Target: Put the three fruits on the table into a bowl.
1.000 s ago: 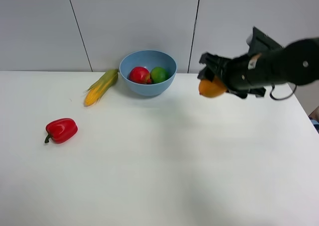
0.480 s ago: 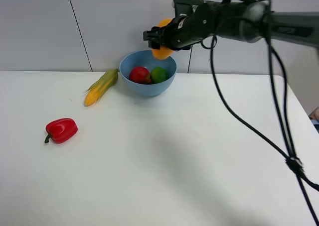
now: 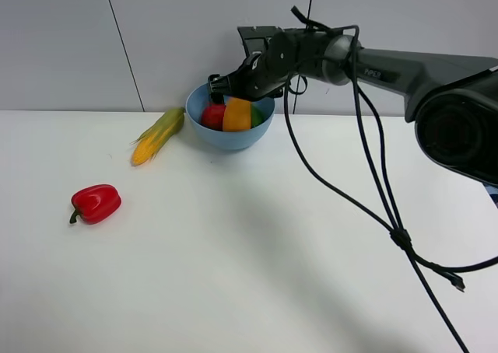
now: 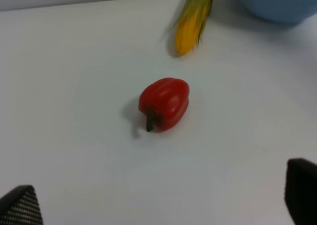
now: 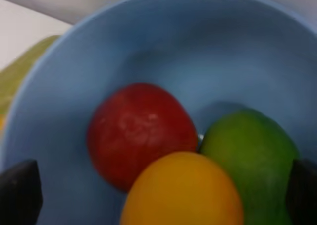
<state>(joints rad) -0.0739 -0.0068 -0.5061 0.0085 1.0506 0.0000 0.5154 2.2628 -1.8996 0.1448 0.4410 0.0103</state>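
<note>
The light blue bowl (image 3: 229,140) stands at the back of the white table (image 3: 272,252). In it lie the red pomegranate (image 3: 212,117), the green lime (image 3: 257,117) and the orange-yellow mango (image 3: 237,114). My right gripper (image 3: 236,89) hangs just above the bowl, open. In the right wrist view its gripper (image 5: 161,193) has fingertips (image 5: 20,190) far apart, clear of the mango (image 5: 181,195), which rests against the pomegranate (image 5: 141,131) and the lime (image 5: 247,145) inside the bowl (image 5: 223,46). My left gripper (image 4: 158,205) is open and empty over the table.
A red bell pepper (image 3: 96,203) lies at the left of the table, also in the left wrist view (image 4: 164,102). A corn cob (image 3: 158,134) lies just left of the bowl, also in the left wrist view (image 4: 193,19). The right arm's cables hang over the table's right side.
My right gripper carried the mango leftward from the right side, lowered it over the bowl and opened; the mango now lies in the bowl. Pepper and corn have not moved.
</note>
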